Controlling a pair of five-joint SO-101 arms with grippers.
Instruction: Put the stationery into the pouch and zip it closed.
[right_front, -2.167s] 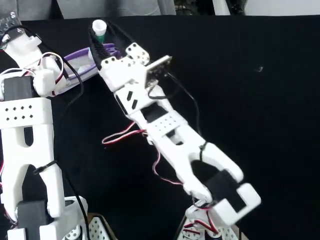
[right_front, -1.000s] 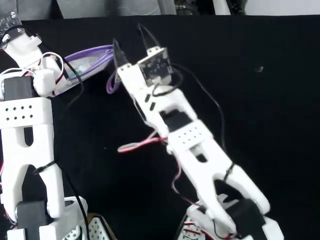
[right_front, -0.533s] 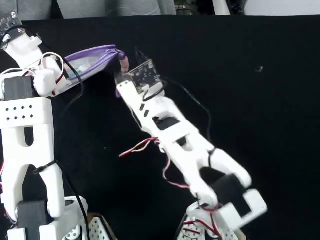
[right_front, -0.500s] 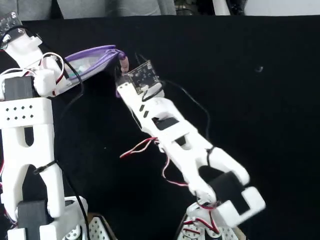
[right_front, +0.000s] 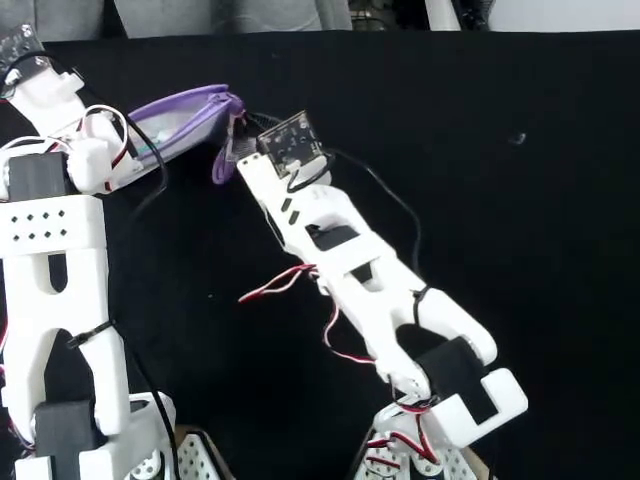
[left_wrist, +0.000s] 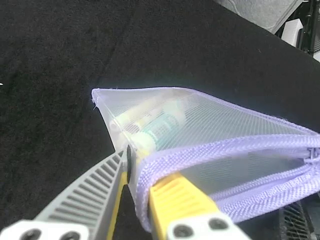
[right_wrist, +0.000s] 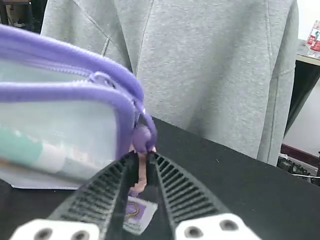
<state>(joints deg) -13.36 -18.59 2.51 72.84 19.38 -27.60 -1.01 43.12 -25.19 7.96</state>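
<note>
Table (right_front: 520, 220) black; at left, left gripper (left_wrist: 136, 167) clamps one end of purple-edged pouch (right_front: 178, 118), stationery (left_wrist: 157, 125) visible inside. At pouch's right end, right gripper (right_wrist: 142, 161) pinches zip pull (right_wrist: 140, 175); zip apparently not fully closed.

Logged pouch (left_wrist: 225, 135) as translucent, finely ribbed plastic sheet, slightly glossy, edged with woven purple cloth zip tape. Found zip pull (right_wrist: 142, 137) smooth, rubbery-looking. Noted left gripper (left_wrist: 139, 170) and right gripper (right_wrist: 142, 161) both in ridged matt plastic. Saw table cover (right_front: 500, 200) as matt black cloth.
</note>
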